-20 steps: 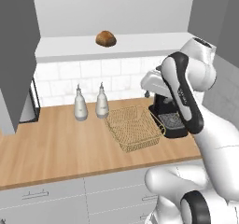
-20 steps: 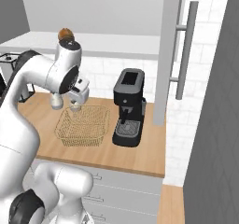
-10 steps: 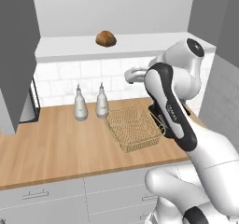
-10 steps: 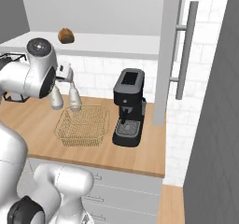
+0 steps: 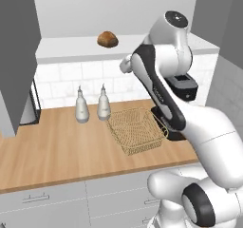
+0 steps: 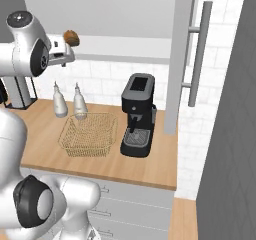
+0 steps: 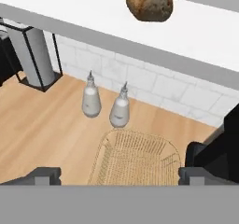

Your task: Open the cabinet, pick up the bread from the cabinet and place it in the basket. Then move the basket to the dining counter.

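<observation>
The cabinet (image 5: 16, 56) stands open, its doors swung wide. On its pale shelf (image 7: 84, 13) lies the bread (image 5: 107, 39), a small brown loaf, also at the top of the hand view as bread (image 7: 149, 1) and in the right base view as bread (image 6: 71, 37). The tan wicker basket (image 5: 137, 129) sits empty on the wood counter below; the basket (image 7: 135, 160) is under the hand. My gripper (image 7: 119, 176) is open and holds nothing. This gripper (image 6: 64, 54) hovers in front of the shelf edge, just below the loaf. The dining counter is out of view.
Two white bottles (image 5: 81, 106) (image 5: 103, 103) stand behind the basket by the tiled wall. A black coffee machine (image 6: 137, 114) is right of the basket. A dark stand (image 7: 32, 55) occupies the counter's left end. The open right door's bar handle (image 6: 197, 54) juts out.
The arm has swung up and left from over the basket to the shelf's height, close to the bread. Its jaws stayed open. Bread and basket have not moved.
</observation>
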